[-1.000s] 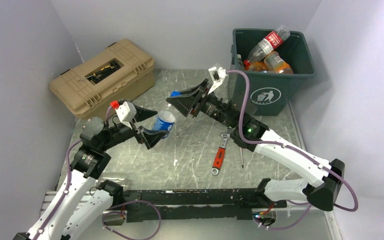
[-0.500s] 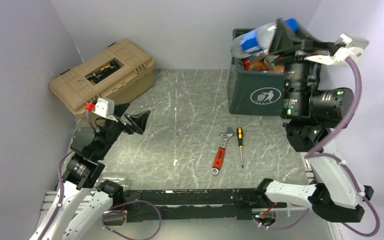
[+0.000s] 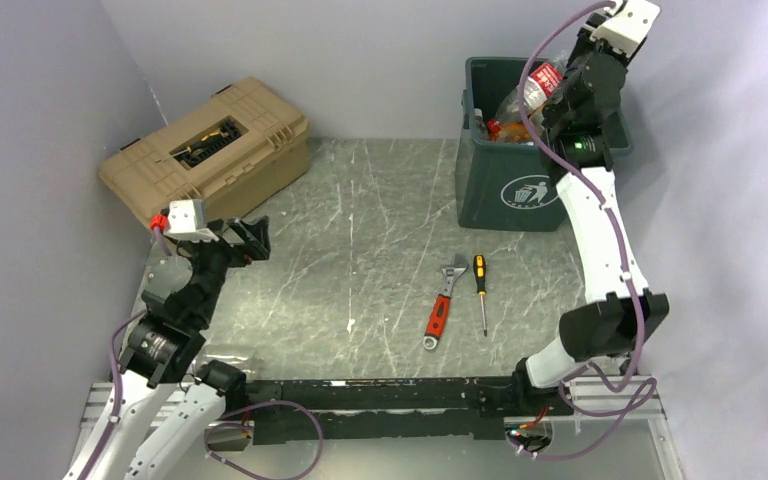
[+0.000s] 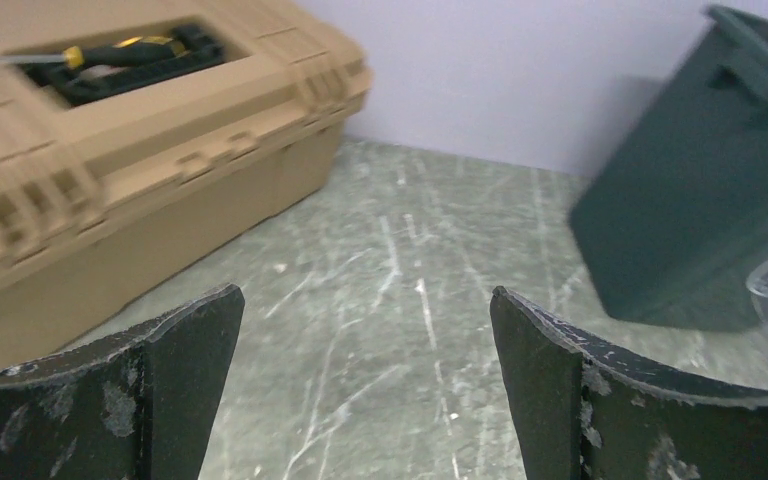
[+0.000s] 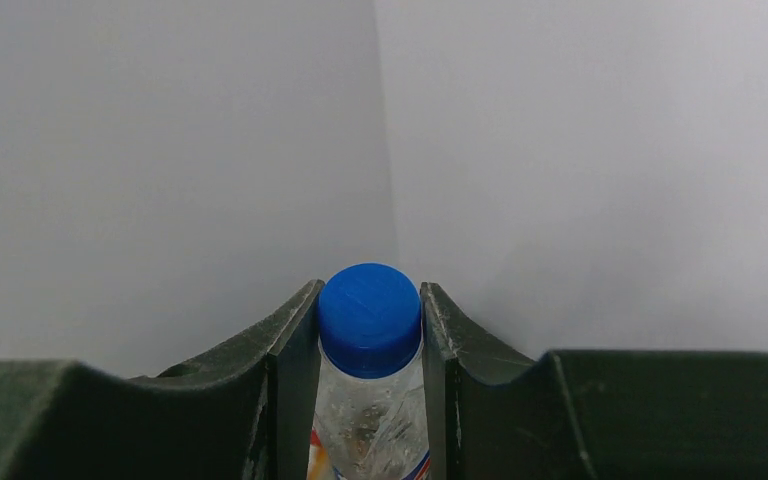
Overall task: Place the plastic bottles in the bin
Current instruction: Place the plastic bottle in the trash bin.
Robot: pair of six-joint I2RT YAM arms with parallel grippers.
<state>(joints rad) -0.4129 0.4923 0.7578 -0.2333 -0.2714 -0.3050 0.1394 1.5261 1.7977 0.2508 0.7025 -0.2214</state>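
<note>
My right gripper is shut on the neck of a clear plastic bottle with a blue cap, facing the wall corner. In the top view the right arm reaches high above the back right of the dark green bin; its fingers are hidden there. The bin holds a red-labelled bottle and an orange bottle. My left gripper stands open and empty, high over the table at the left, in front of the toolbox. The left wrist view shows its fingers wide apart and the bin far right.
A tan toolbox sits at the back left, its lid tray holding tools. A red-handled wrench and a screwdriver lie on the table in front of the bin. Walls close in on three sides.
The right arm rose from mid-table to high above the bin, still gripping the blue-capped bottle. The left gripper, which held a blue-labelled bottle, is now empty and has drawn back left.
</note>
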